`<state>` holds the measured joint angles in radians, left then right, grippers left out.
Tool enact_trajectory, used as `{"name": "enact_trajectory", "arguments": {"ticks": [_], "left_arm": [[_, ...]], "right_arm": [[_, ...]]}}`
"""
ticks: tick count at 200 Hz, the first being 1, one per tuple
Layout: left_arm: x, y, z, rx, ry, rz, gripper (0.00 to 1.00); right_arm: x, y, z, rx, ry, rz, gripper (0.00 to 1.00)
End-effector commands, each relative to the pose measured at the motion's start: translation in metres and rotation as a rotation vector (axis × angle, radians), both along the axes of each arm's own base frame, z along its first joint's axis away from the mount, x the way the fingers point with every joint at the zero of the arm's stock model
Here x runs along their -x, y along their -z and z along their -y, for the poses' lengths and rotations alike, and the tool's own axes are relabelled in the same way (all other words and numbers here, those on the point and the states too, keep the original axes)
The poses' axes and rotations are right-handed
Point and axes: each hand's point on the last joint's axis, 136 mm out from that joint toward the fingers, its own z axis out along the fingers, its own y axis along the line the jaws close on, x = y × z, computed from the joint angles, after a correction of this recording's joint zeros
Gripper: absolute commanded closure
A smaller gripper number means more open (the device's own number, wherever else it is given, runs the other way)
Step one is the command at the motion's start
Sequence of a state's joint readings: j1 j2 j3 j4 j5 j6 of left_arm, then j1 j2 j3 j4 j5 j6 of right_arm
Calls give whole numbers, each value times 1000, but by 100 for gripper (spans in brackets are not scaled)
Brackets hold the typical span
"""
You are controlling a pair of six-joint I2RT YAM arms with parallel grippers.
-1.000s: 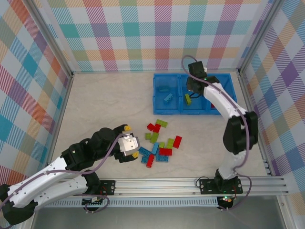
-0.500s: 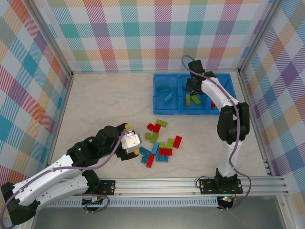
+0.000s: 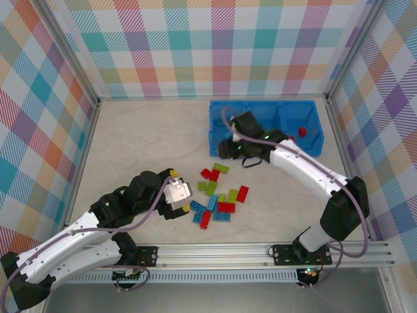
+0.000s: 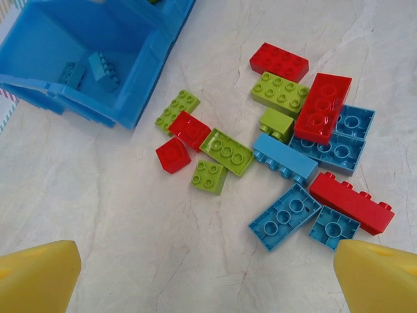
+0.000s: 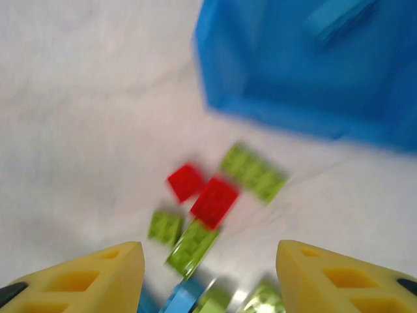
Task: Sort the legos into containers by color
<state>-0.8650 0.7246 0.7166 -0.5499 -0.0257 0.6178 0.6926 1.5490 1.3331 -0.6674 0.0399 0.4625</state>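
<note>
Marbled tabletop (image 4: 130,248), studded oblong plastic legos (image 4: 322,107)

Work surface: a pale, marble-patterned table (image 3: 143,143). A bright blue bin (image 3: 213,134) stands on it in the upper right of the top view. Loose legos (image 3: 218,192) lie on the bare surface below the bin, near centre frame, in one cluster of red, lime green and light blue bricks. In the left wrist view, a lime green oblong brick (image 4: 177,109) lies nearest the bin wall, with a small red square brick (image 4: 173,154) just below it. A long red brick (image 4: 350,202) lies at the cluster's lower right edge.
</note>
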Motion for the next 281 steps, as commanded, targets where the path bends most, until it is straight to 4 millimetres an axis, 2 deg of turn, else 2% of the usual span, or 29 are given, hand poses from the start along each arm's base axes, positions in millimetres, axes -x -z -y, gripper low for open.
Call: {"name": "enact_trajectory", "arguments": {"ticks": [1,12,30,61,142,203,221,246,261,281], "left_arm": [[2,-6,1,15,14,-2,0],[2,-5,1,15,17,-7,0],[4,-5,2,22,26,-8,0],[5,-5,3,28,33,-10,0],[7,-4,4,32,44,-16,0],[7,-3,4,29,44,-18,0],[7,-4,5,30,46,-17,0],[7,-3,4,29,46,-18,0],[6,-4,4,33,39,-14,0],[-1,-11,3,64,-8,-3,0]], "right_arm": [[18,48,-22,18,101,-126,44],[23,67,-32,62,113,-158,44],[19,90,-39,107,134,-205,43],[4,112,-37,151,190,-175,41],[-1,147,-46,187,173,-226,42],[-1,156,-38,221,192,-238,54],[-1,151,-35,215,197,-230,62],[0,126,-29,170,196,-172,66],[1,98,-22,129,193,-103,67],[-2,58,-2,87,215,-3,67]]}}
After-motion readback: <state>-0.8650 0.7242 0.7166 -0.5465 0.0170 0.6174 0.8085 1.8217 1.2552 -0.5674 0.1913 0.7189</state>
